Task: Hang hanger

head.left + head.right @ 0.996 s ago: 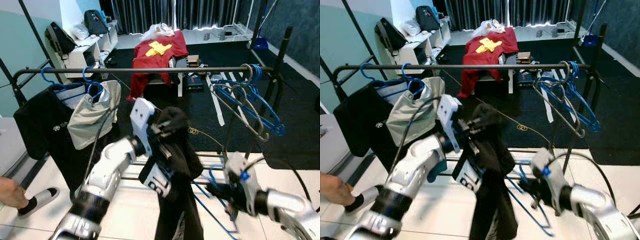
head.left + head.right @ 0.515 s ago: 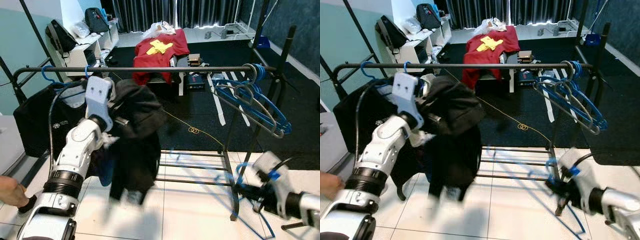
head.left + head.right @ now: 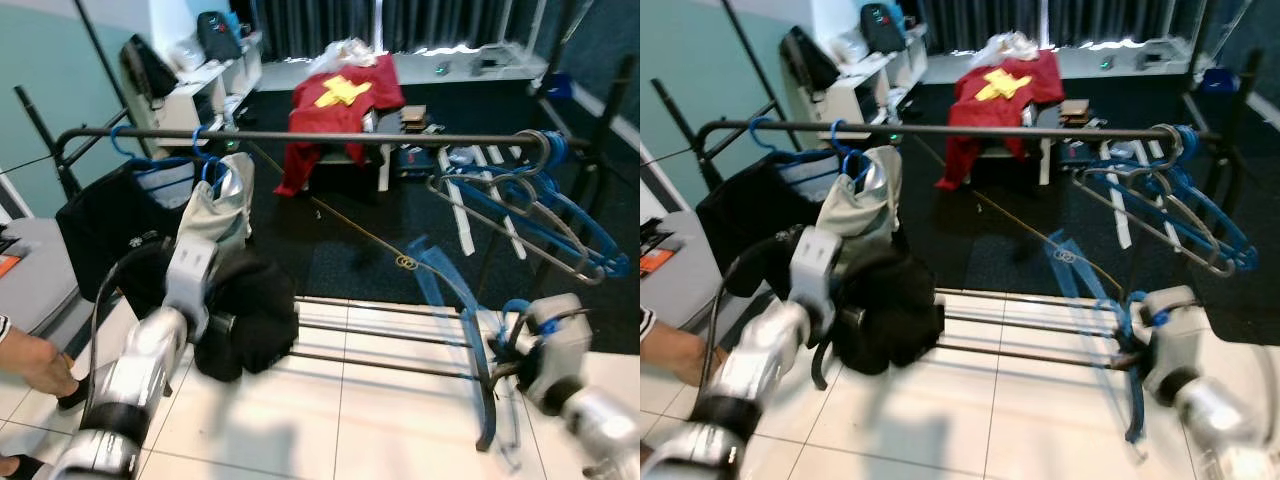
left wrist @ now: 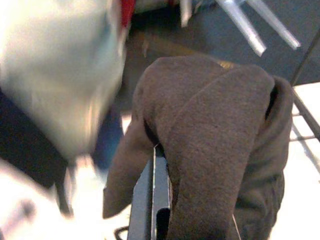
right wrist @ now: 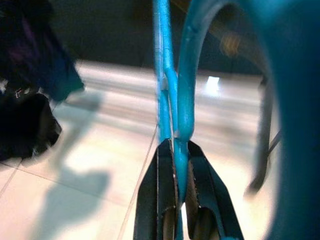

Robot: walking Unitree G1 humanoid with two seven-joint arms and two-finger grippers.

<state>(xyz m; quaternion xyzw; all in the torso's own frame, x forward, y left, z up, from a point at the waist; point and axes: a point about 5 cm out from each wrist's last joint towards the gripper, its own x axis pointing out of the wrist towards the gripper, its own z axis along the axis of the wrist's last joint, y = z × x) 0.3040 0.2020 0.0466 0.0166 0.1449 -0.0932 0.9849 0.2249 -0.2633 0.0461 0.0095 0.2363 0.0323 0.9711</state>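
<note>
Right pincer [image 5: 175, 165] clamped on blue hanger [image 5: 170, 85], left pincer [image 4: 155, 200] gripping dark garment [image 3: 245, 315], clothes rail [image 3: 350, 138] ahead, grey garment [image 3: 215, 210] hanging at the left

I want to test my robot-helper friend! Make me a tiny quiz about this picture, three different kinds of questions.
1. True or false: the right claw is pinching a blue hanger.
2. What does the left claw carry? A) a red shirt B) a dark garment C) a backpack
3. Fill in: the grey shirt hangs on the clothes ____.

Key: 1 true. 2 B, the dark garment. 3 rail.
</note>
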